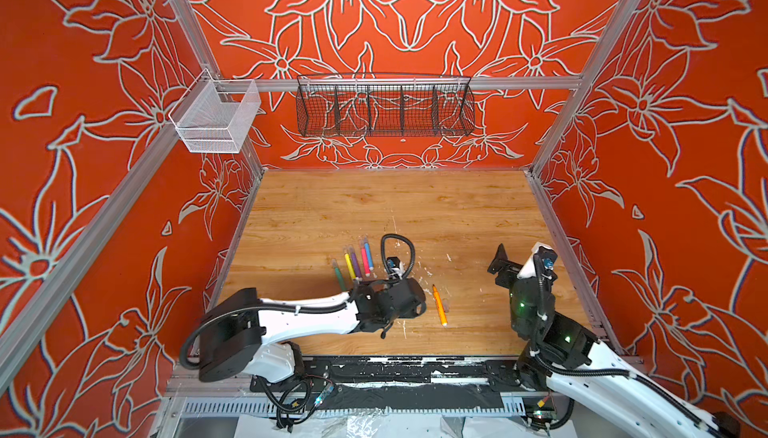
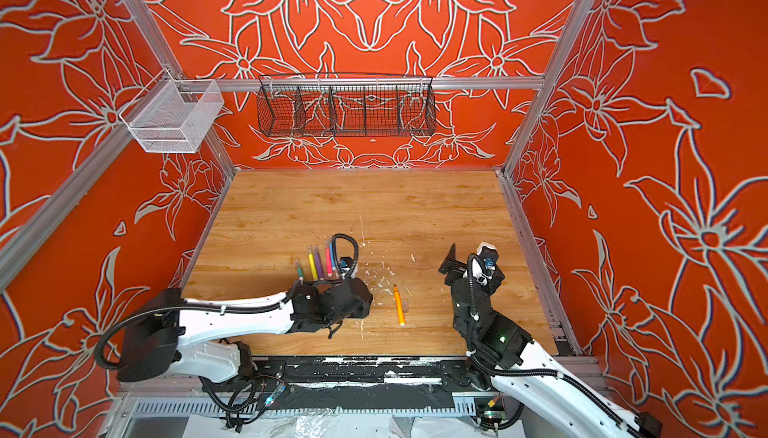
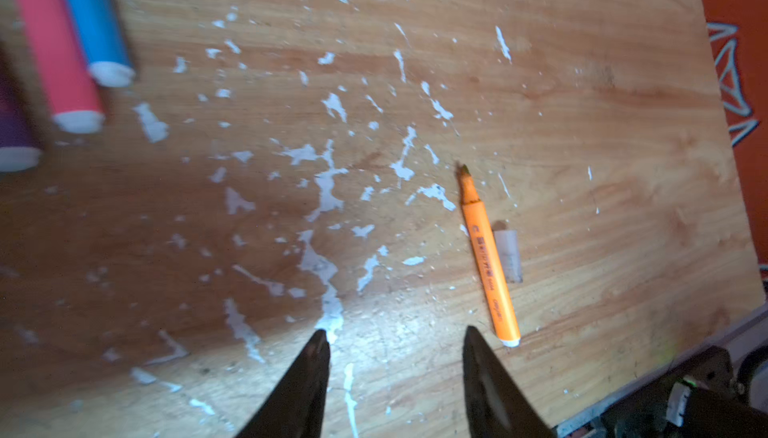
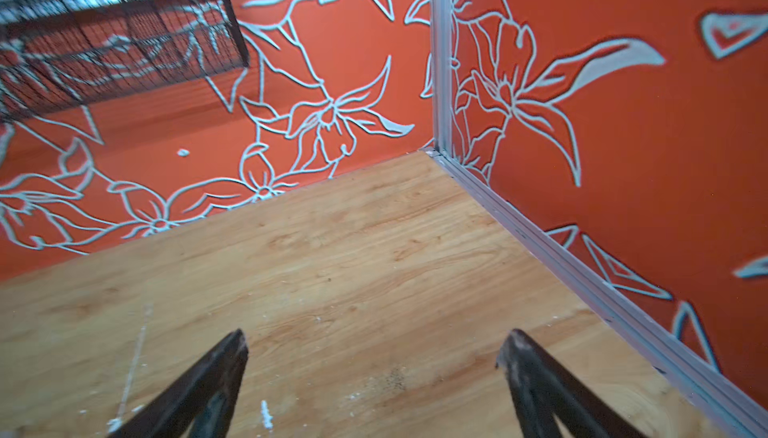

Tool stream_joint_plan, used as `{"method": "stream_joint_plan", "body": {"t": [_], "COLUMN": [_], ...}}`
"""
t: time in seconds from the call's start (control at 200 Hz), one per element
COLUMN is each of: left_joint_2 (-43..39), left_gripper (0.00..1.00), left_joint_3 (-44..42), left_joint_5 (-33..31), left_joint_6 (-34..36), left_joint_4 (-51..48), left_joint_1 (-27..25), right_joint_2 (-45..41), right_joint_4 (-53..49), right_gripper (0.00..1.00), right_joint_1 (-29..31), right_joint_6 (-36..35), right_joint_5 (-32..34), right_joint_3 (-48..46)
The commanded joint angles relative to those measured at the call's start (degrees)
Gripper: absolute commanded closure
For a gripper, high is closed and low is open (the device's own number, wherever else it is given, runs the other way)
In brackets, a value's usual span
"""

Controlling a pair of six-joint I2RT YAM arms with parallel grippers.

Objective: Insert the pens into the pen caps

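**While five markers are lying capped, the orange one is waiting beside its cap**

As the left gripper (image 3: 395, 336) is hovering low over the wooden table (image 1: 374, 207), its jaws are standing partly apart and gripping nothing. In the left wrist view the plug end of the orange marker (image 3: 490, 261) is lying just beside one fingertip. In both top views that marker is lying at lower centre of the frame, tip pointing up the frame. The translucent pen cap (image 3: 508, 255) is lying just beside its barrel, nearly touching.

The row of five other markers (image 1: 355, 264) is lying left of centre. Pale caps seem to be sitting on their far ends, so this is probably the last pair. The right gripper (image 4: 374, 344) is hanging wide open and empty at the right of the frame, well apart from the marker.

The next move is likely calling for one gripper taking the barrel and the other the cap, without closing fingers nudging the cap away. Open wood is lying all around. The table's front edge is running below the plug end, not far off, and white flecks (image 3: 328, 191) are littering the approach.
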Motion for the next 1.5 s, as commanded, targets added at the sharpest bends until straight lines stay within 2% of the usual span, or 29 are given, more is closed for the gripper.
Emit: {"method": "stream_joint_plan", "body": {"t": [0.0,0.165,0.215,0.32,0.525,0.631,0.911,1.276,1.496], "left_joint_2": [5.8,12.2,13.8,16.7,21.6,23.5,27.1,30.0,32.6], "left_gripper": [0.55,0.56,0.56,0.56,0.59,0.65,0.65,0.75,0.77], "left_joint_3": [4.3,8.7,10.0,13.5,18.3,19.5,22.0,25.2,28.6], "left_joint_5": [-0.9,0.8,1.2,1.9,2.1,2.1,0.7,-3.6,-5.4], "left_joint_6": [-1.4,-1.5,-1.4,-0.9,-1.1,-1.8,-2.5,-4.1,-4.7], "left_joint_4": [-1.6,-1.6,-1.7,-3.1,-5.3,-6.9,-10.4,-17.3,-23.5], "left_joint_1": [-1.6,-2.2,-4.0,-5.0,-6.3,-6.3,-6.3,-6.2,-6.2], "right_joint_2": [2.7,8.6,10.7,15.1,18.9,17.9,14.0,12.7,12.6], "right_joint_4": [-4.1,-4.2,-2.7,-0.4,-1.4,-1.3,-1.0,-1.0,-0.9], "right_gripper": [0.02,0.02,0.02,0.02,0.04,0.05,0.06,0.07,0.07], "right_joint_1": [-4.1,-14.2,-16.8,-19.9,-20.1,-20.1,-20.1,-20.1,-20.1], "right_joint_6": [2.5,7.1,7.4,8.3,8.3,8.3,8.1,7.8,7.8], "right_joint_5": [0.5,-10.5,-14.2,-17.2,-19.3,-20.1,-21.2,-22.0,-22.1], "right_joint_3": [-0.7,-0.7,-1.0,-1.0,0.8,0.1,-1.8,-2.4,-2.5]}}
